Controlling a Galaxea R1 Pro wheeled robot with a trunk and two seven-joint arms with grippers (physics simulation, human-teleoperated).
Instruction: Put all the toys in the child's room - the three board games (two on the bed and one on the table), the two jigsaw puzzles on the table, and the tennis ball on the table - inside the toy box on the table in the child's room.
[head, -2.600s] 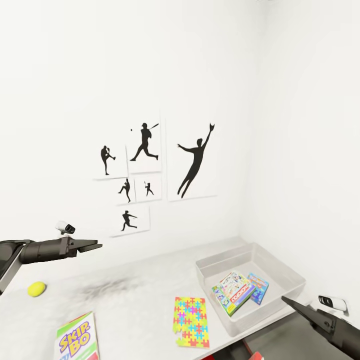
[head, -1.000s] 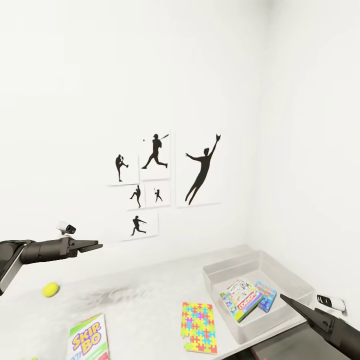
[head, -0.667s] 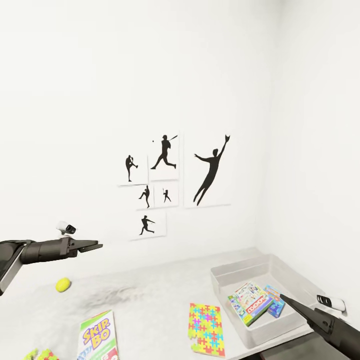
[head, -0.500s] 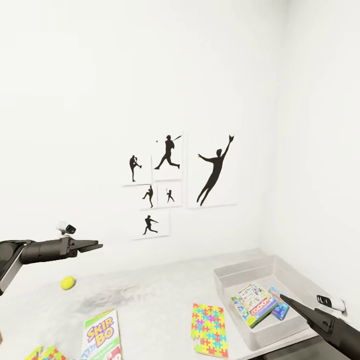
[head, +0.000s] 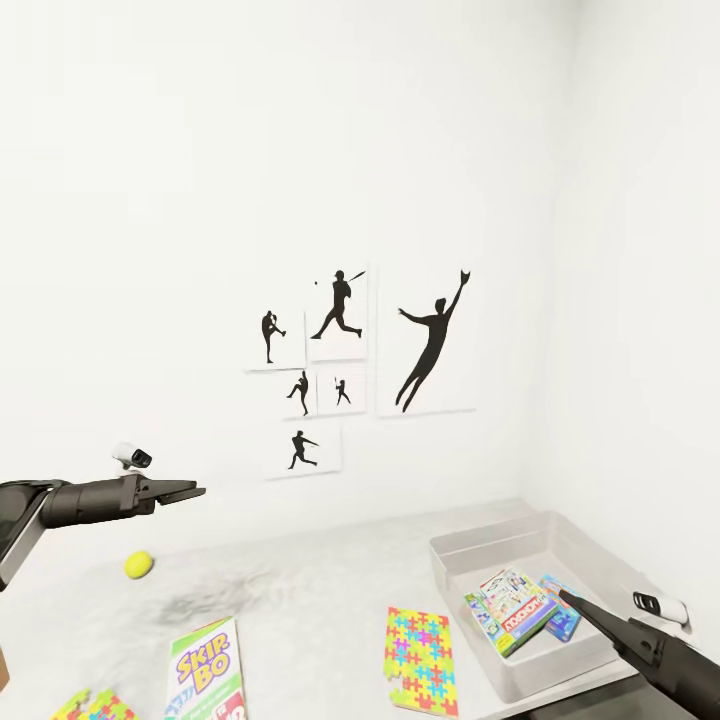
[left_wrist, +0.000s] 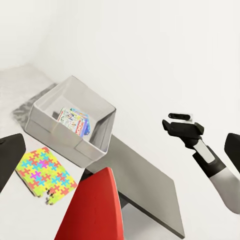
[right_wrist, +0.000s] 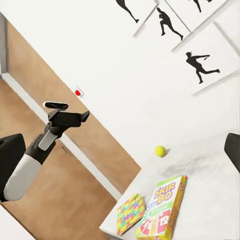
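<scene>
Legible text: "SKIP-BO" in purple letters on the green-white board game box (head: 205, 672) lying flat on the table (head: 300, 600), also readable in the right wrist view (right_wrist: 161, 205), where the number "12" appears on the card artwork printed on its face.

The grey desk (head: 300, 590) stood against the white wall. On its right end sat the shallow grey bin (head: 470, 552), and inside it two flat game boxes lay: the Monopoly box (head: 510, 610) and a smaller blue box (head: 560, 615) just beside it. One colourful puzzle (head: 420, 658) lay flat near the bin. The green SKIP-BO box (head: 205, 672) lay further left, the second puzzle (head: 85, 706) beside it at the edge. The small yellow-green ball (head: 138, 565) rested behind them.
</scene>
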